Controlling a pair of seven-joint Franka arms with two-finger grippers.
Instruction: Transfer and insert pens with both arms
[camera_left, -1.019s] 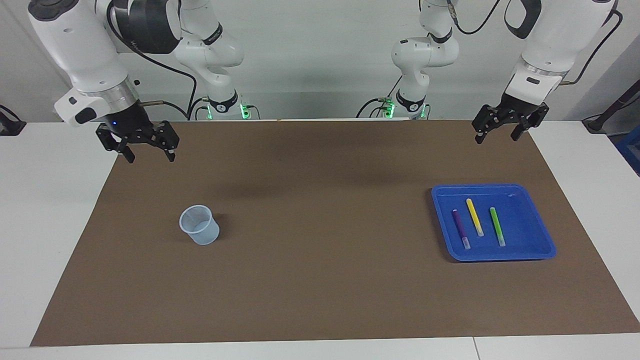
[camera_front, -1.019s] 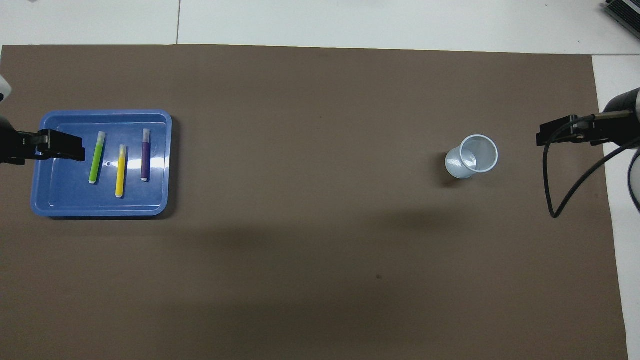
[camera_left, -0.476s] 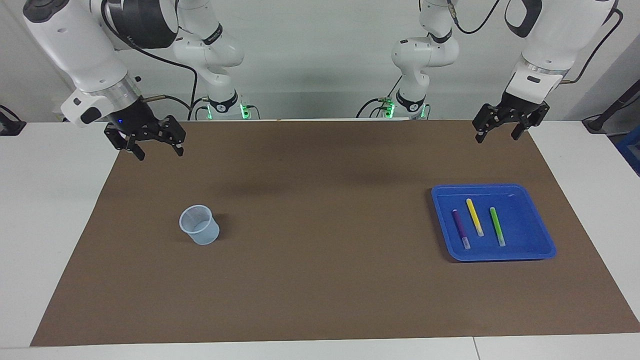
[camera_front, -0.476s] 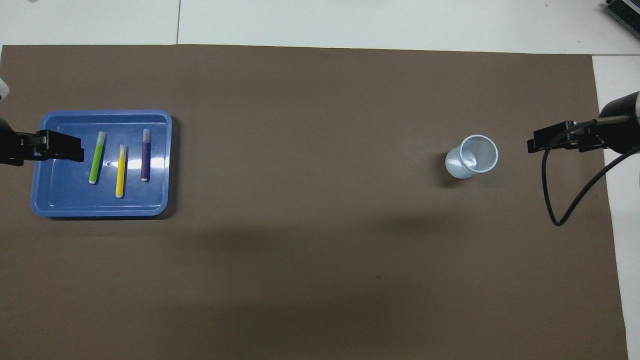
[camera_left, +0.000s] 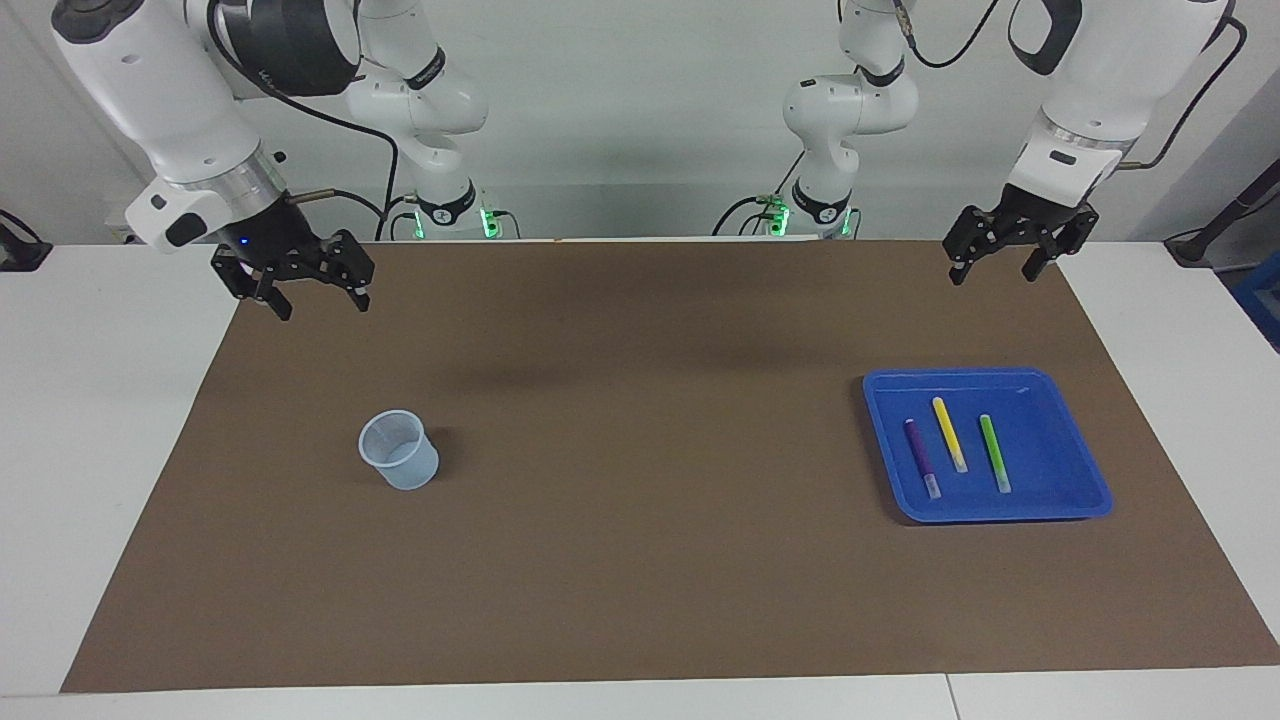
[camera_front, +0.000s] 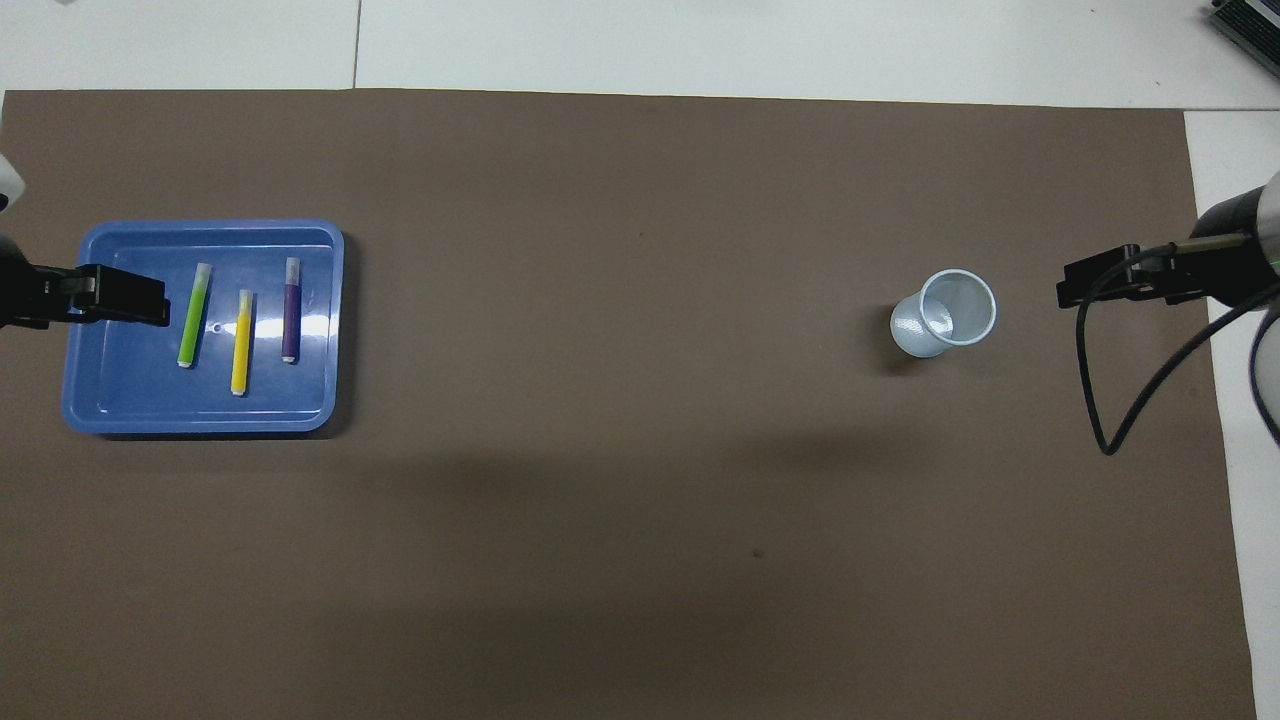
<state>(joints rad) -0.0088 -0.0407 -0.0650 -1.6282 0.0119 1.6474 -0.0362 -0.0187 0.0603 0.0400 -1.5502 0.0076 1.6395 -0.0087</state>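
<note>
Pens: purple pen (camera_left: 921, 457), yellow pen (camera_left: 949, 434), green pen (camera_left: 994, 452), side by side in blue tray (camera_left: 1080, 465), left arm's end.
Left gripper (camera_left: 1004, 262): raised, spread, empty, nearer the robots than the tray.
Right gripper (camera_left: 301, 290): spread, empty, up over the brown mat (camera_left: 640, 560) edge, well apart from plastic cup (camera_left: 399, 450).
Change: right gripper shifted slightly toward table middle since a second ago.
Writing: none readable.

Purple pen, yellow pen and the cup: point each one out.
purple pen (camera_left: 921, 458), facing view, middle of its purple barrel.
yellow pen (camera_left: 949, 434), facing view, middle of its yellow barrel.
cup (camera_left: 402, 466), facing view, on its outer wall.
</note>
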